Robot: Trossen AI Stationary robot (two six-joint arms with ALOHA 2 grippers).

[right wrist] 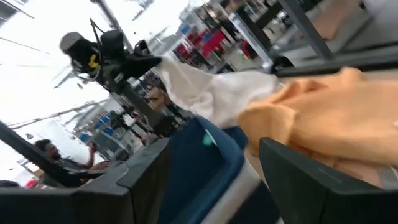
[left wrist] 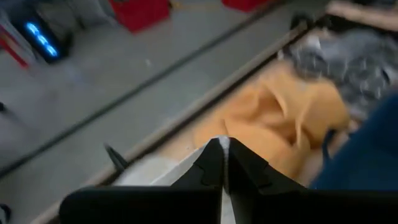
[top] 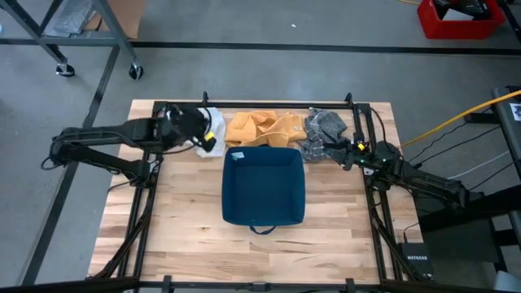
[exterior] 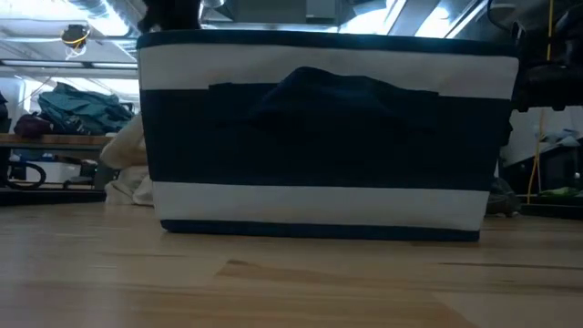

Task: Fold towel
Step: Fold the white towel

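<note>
Three towels lie bunched along the table's far edge: a white towel [top: 208, 145] at the left, an orange one [top: 262, 128] in the middle and a grey patterned one [top: 323, 130] at the right. My left gripper [top: 203, 130] is raised over the far left and shut on the white towel [right wrist: 205, 87]. My right gripper [right wrist: 211, 180] stands open and level by the grey towel's near right side, nothing between its fingers. A navy bin [top: 263, 185] stands in the middle of the table. My left gripper pinches an upper end of the white towel [right wrist: 165, 65] between its two shut fingers [left wrist: 208, 165], which slant downward from the table's left. The cloth hangs below and slopes slack toward the orange towel [right wrist: 336, 118]. One layer or several, I cannot tell.
The navy bin with white bands [exterior: 328, 137] fills the low view and hides most of what lies behind it. A black frame rail [top: 277, 107] runs along the far edge behind the towels. Bare wood [top: 187, 236] shows left, right and in front of the bin.
</note>
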